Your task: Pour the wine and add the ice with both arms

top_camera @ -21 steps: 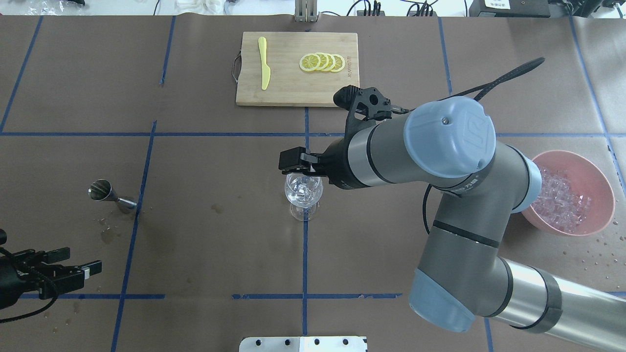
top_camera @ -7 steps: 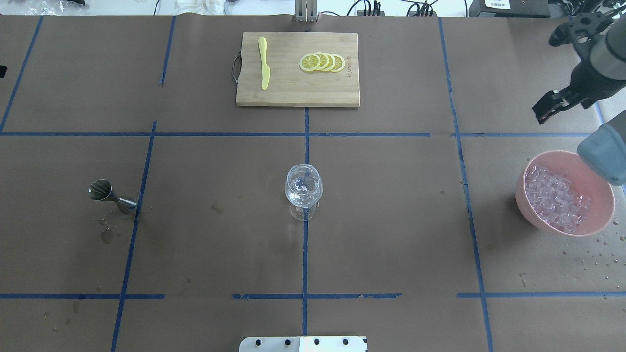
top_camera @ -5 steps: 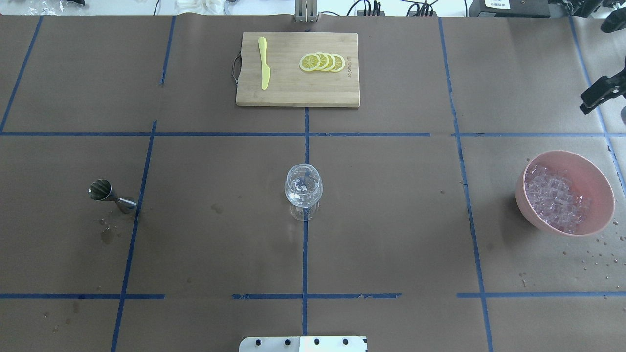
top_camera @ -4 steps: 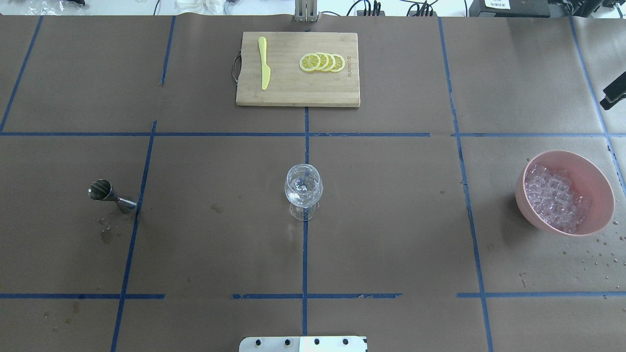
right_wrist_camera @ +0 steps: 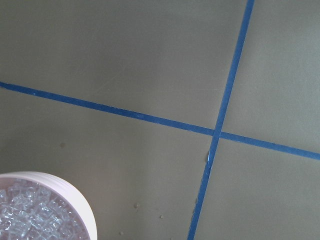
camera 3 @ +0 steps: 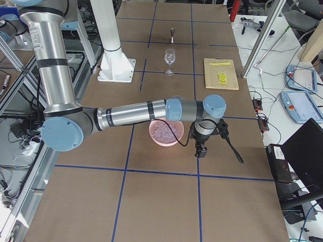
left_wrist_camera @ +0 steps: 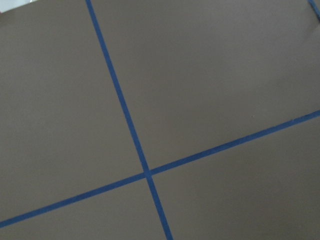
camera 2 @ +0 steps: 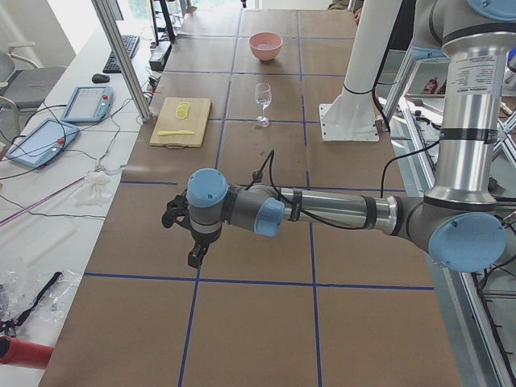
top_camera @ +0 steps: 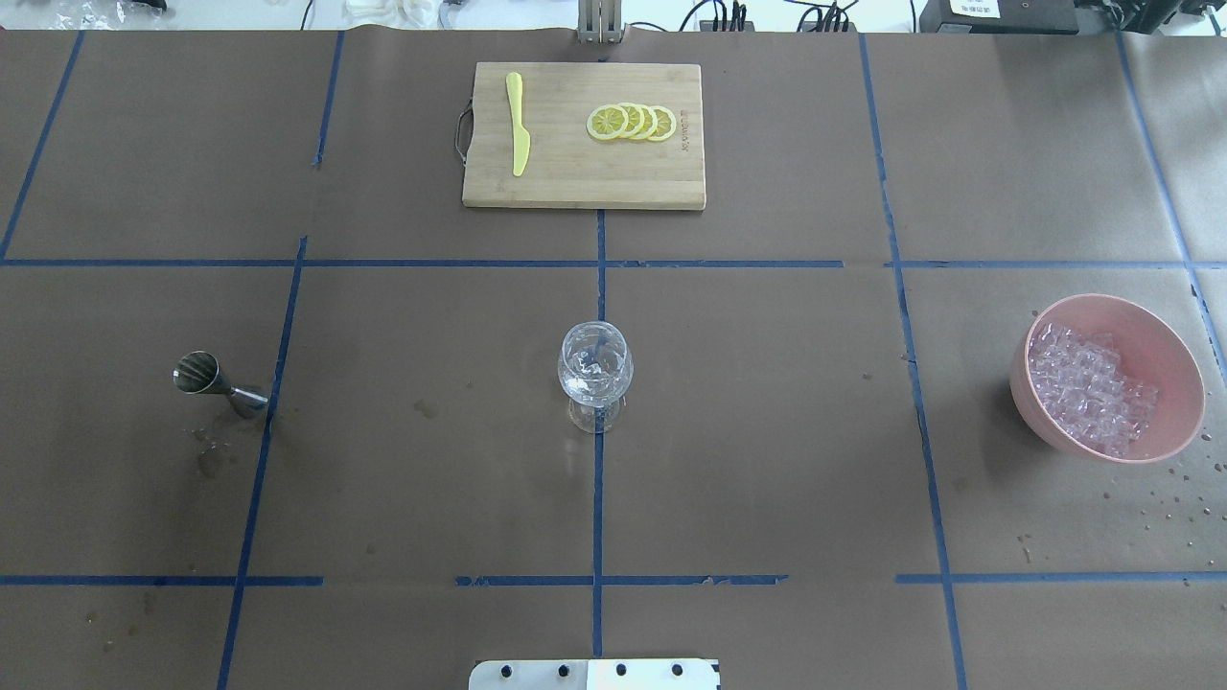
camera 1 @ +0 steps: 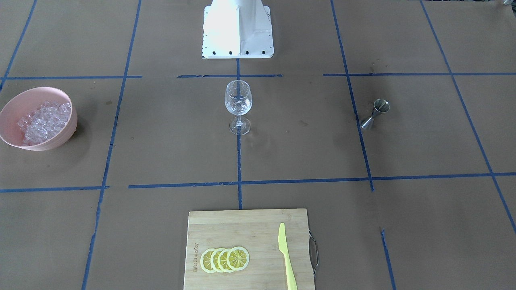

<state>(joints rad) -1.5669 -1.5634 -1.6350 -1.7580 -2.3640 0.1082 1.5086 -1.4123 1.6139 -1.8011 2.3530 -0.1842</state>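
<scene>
A clear stemmed wine glass (top_camera: 595, 374) stands at the table's centre with a few ice cubes in it; it also shows in the front view (camera 1: 238, 102). More ice (top_camera: 1093, 388) fills a pink bowl (top_camera: 1165, 364) at the right. Neither arm shows in the overhead or front views. In the left side view my left gripper (camera 2: 196, 255) points down over bare table, far from the glass. In the right side view my right gripper (camera 3: 201, 150) hangs just beyond the bowl (camera 3: 156, 138). I cannot tell whether either gripper is open or shut.
A steel jigger (top_camera: 217, 382) stands left of the glass, with wet spots beside it. A bamboo cutting board (top_camera: 566, 182) at the far edge holds lemon slices (top_camera: 631, 123) and a yellow knife (top_camera: 518, 125). The white base plate (top_camera: 594, 675) is at the near edge.
My right arm has drawn back from above the glass to the right and left the overhead view. My left gripper has also left that view. The glass, bowl and jigger have not moved.
</scene>
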